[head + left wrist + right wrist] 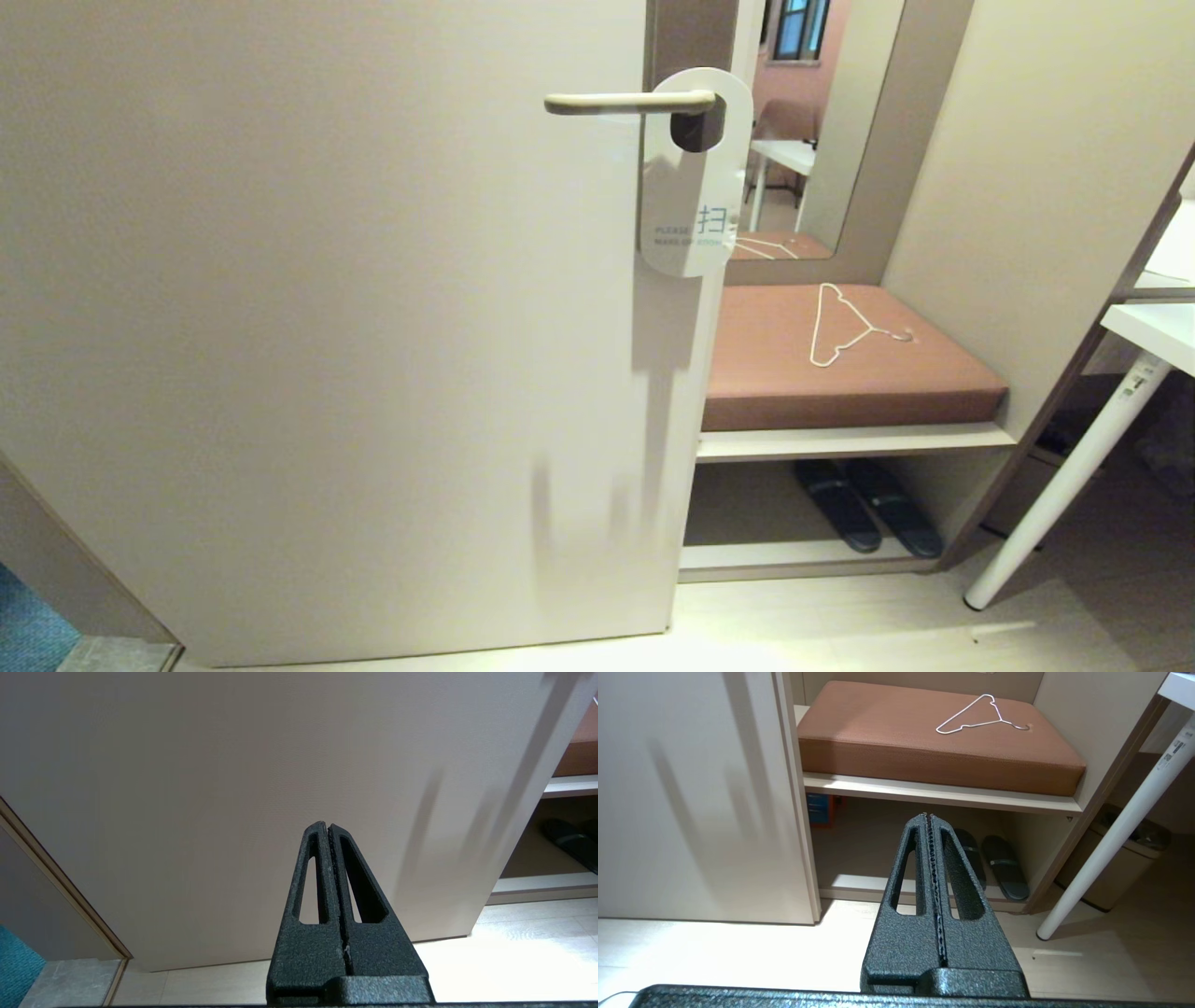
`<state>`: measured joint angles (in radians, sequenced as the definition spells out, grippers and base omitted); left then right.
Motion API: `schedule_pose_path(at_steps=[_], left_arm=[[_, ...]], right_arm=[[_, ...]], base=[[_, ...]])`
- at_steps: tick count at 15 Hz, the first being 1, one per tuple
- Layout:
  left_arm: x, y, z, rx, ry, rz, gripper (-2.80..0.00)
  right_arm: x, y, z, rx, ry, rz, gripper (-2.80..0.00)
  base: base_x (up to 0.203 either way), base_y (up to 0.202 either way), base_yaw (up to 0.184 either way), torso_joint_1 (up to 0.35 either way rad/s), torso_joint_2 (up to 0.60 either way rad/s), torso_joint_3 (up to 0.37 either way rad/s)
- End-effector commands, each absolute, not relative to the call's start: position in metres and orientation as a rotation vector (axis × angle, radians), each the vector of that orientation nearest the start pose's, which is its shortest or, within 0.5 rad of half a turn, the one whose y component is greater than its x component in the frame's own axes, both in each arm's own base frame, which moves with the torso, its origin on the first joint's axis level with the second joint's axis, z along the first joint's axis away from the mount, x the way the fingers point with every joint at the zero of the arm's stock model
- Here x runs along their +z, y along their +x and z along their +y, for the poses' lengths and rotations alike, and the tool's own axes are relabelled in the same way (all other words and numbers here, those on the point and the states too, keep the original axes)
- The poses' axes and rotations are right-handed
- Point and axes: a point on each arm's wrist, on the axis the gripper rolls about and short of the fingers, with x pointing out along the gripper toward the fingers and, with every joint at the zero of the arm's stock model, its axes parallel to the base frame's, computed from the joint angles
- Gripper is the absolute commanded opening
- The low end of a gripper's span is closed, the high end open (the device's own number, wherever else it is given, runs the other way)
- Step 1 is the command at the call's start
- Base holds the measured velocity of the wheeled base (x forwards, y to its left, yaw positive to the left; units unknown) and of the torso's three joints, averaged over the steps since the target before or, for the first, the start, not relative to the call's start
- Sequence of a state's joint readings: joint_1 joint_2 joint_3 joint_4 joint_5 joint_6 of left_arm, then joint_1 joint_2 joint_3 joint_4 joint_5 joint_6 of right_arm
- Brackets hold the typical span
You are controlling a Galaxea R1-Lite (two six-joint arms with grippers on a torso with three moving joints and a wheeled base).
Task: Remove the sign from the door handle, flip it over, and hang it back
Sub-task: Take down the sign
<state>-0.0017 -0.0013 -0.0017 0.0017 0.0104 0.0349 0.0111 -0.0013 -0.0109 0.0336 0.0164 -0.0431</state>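
Nearest to me, both arms sit low and out of my head view. My left gripper (329, 828) has its fingers pressed together on nothing, pointing at the lower part of the door (327, 327). My right gripper (930, 817) is pinched together the same way and empty, aimed toward the open space under the bench, where a pair of dark slippers (868, 518) lies on the bottom shelf.

Farther out, the pale door fills the left and middle of my head view. High on its right edge the door handle (616, 103) runs level, its free end pointing left. The sign (689, 177) hangs from the handle at the pivot end, white side toward me, with small grey and teal print near its lower end. It hangs straight down against the door's edge.

To the right, past the door, a brown cushion (840, 359) tops the bench, and a thin white wire hanger (845, 322) lies flat on it. Behind the bench stands a mirror (812, 121). At far right a white table leg (1074, 476) slants to the floor.
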Motion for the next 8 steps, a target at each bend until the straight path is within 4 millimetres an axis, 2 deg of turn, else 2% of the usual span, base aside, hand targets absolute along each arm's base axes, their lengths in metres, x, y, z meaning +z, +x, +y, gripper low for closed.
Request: schedule_pose_path(at_steps=[1, 8], left_arm=[[0.0757, -0.0229, 0.0003, 0.009, 0.035, 0.0, -2.8], [0.0758, -0.0229, 0.0003, 0.009, 0.035, 0.0, -2.8]], right_arm=[[0.0754, -0.0238, 0.0001, 0.027, -0.035, 0.021, -2.8], [0.0788, -0.0249, 0.0, 0.025, -0.025, 0.012, -2.8]], base=[[0.0, 0.0, 0.0, 0.0, 0.0, 0.0], [0.0, 0.0, 0.0, 0.0, 0.0, 0.0]])
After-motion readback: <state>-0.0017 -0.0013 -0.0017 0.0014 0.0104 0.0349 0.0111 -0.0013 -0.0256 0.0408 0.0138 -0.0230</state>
